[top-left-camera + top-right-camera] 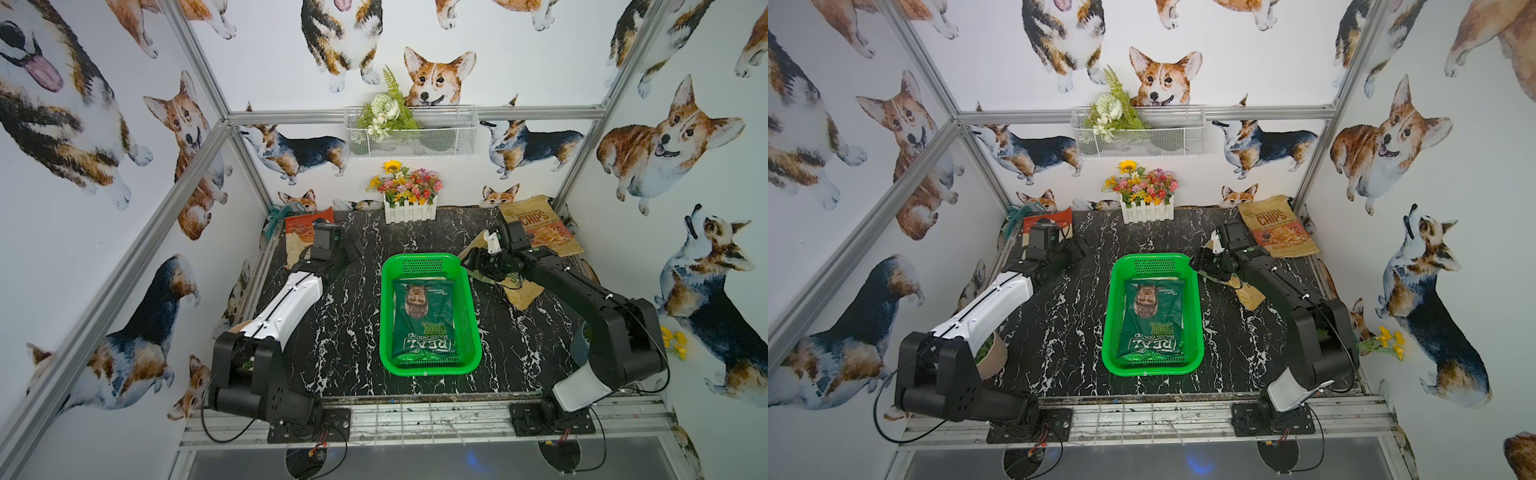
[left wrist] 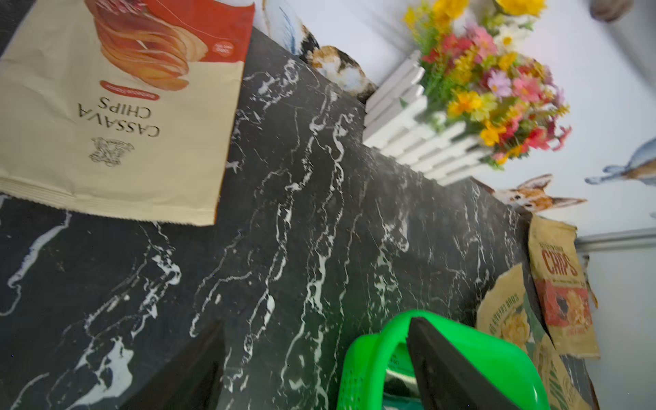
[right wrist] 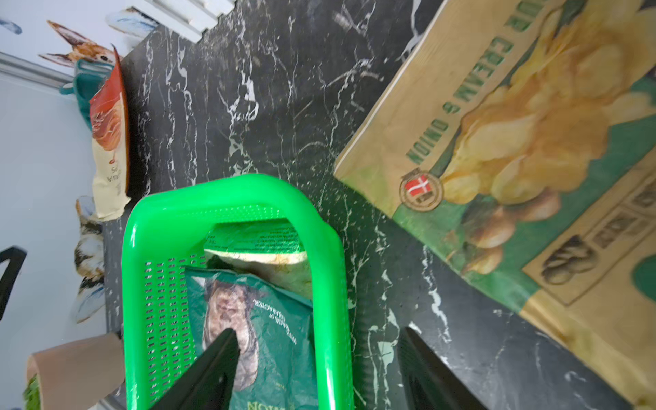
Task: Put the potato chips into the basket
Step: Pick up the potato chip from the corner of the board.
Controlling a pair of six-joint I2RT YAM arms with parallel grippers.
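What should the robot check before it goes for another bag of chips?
1. Left pincer open and empty: ok.
2. Right pincer open and empty: ok.
3. Basket sitting flat on the table: ok.
4. Next bag close by: ok, the sour cream bag lies by the right pincer.
5. Room left in the basket: cannot tell; the dark green bag covers a pale bag.
6. All bags in: not ok; the cassava bag and the red-lettered bag also wait on the table.
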